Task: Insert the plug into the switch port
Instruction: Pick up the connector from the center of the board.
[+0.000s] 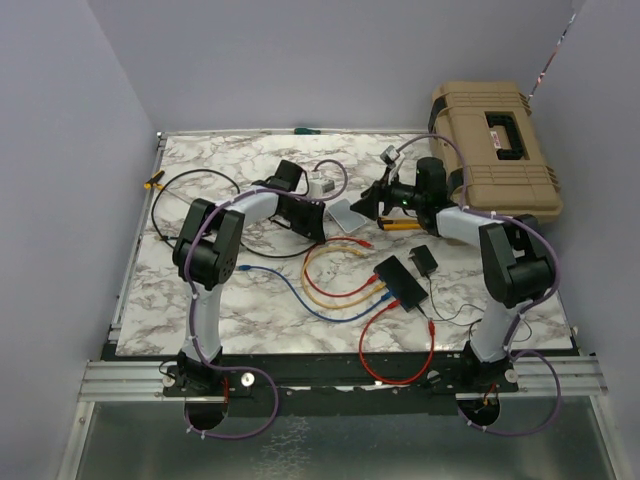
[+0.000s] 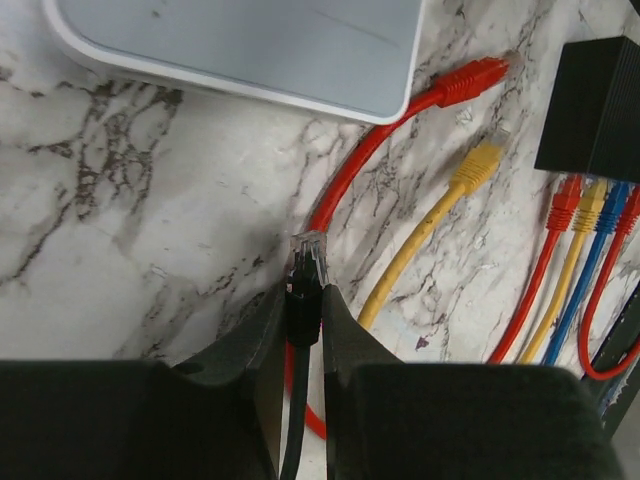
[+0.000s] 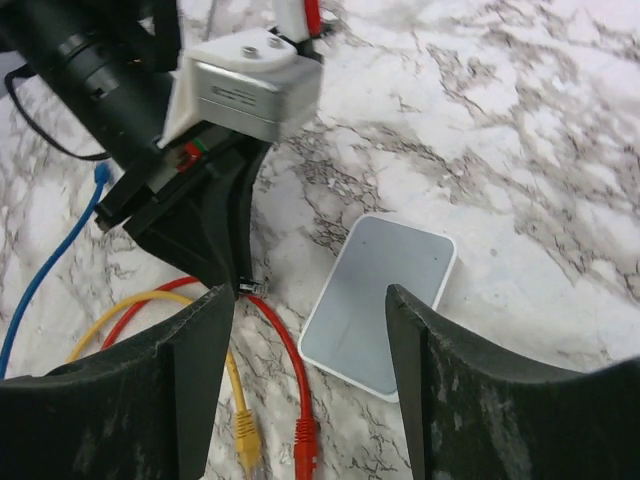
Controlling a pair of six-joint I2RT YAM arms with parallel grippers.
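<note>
Surface: a white marble-patterned table (image 1: 220,150) between plain grey walls.

Item one, the plug (image 2: 309,248). We record a clear connector on the end of a black cable (image 2: 297,420), held over bare marble just beside a red cable (image 2: 350,175). Whether it touches the table we cannot tell. The left gripper (image 2: 305,300) has its fingers pressed together on the black boot directly behind the plug.

Item two, the switch (image 1: 398,281). We list a flat black box lying on the table, right of the left gripper and nearer than it, well apart from the plug. Four plugged leads (image 2: 590,200), in order red, yellow, blue and red, sit side by side in sockets along one long edge.

Item three, loose ends. We note a loose red plug (image 2: 475,80) and a loose yellow plug (image 2: 478,165) lying on the marble between the held plug and the switch, neither in a socket.

Item four, a grey-white box (image 3: 375,305) with rounded corners, flat on the table just right of the held plug.

Item five, the right gripper (image 3: 308,300). Its fingers stand wide apart with nothing between them, and it faces the left gripper across the grey-white box.

Item six, a small black power adapter (image 1: 424,260), just right of the switch.

Item seven, a tan case (image 1: 495,145) at the far right corner.
</note>
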